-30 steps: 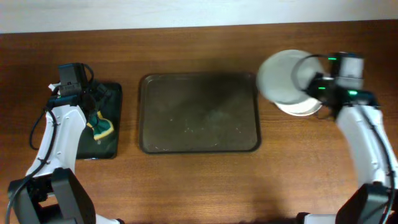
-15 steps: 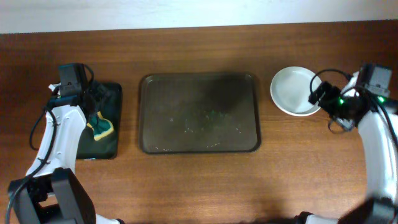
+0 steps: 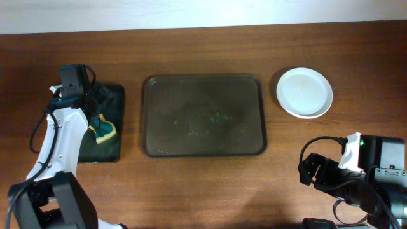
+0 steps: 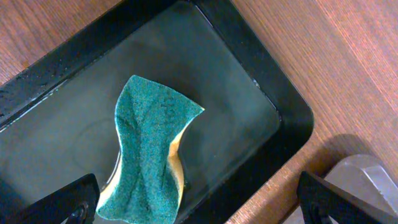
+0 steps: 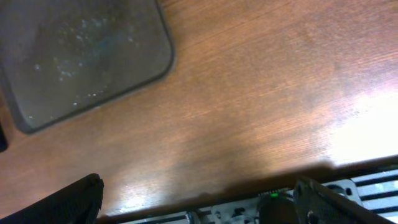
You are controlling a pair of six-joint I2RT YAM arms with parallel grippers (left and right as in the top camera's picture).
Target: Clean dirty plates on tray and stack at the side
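Observation:
The white plates sit as one pile on the table just right of the tray; from above I cannot tell how many are in it. The brownish-grey tray carries only small specks and smears. My right gripper hangs open and empty over the table's front right, well clear of the plates; its view shows bare wood between the fingers. My left gripper stands open low over a green-and-yellow sponge, which lies beside its left finger.
The sponge lies in a narrow black tray with a film of water, left of the big tray. The black tray's rim runs between my left fingers. The table's front edge lies right under my right gripper.
My right gripper has let go of a plate, which now lies on the pile right of the tray. The right arm has pulled back to the front right corner. The left arm has not moved.

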